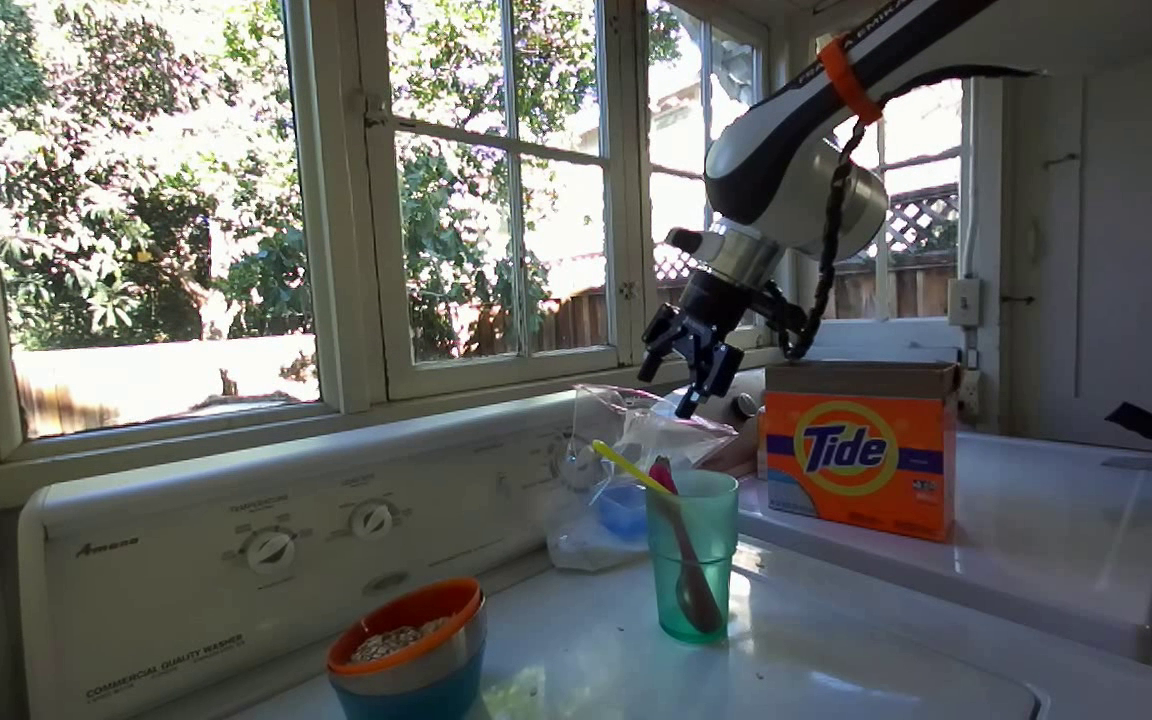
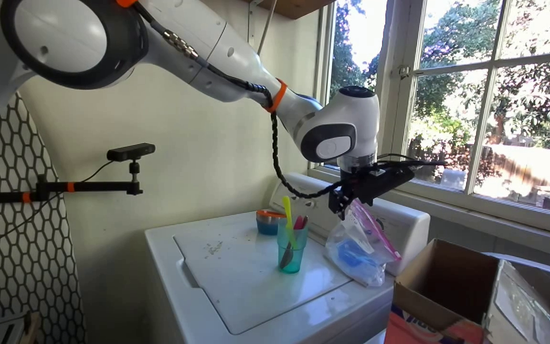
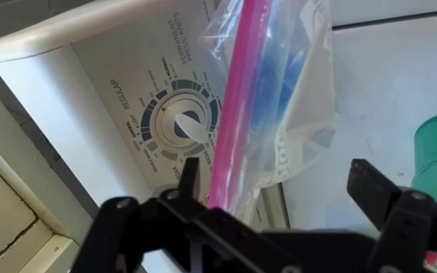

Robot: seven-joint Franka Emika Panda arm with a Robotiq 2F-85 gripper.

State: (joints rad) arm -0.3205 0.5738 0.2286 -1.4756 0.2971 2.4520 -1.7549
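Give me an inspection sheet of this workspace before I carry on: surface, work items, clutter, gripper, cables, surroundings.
Surface: white washer lid, pale crumbs scattered on it.
Work items: clear zip bag with pink seal and blue contents, beside the control panel.
Clutter: green cup holding utensils, orange-rimmed bowl of flakes, open Tide box.
Gripper: jaws open, close to the bag's top; contact cannot be told.
Cables: black braided cable strapped to the arm, drooping toward the gripper.
Surroundings: windows, pale wall, camera on a black mount.
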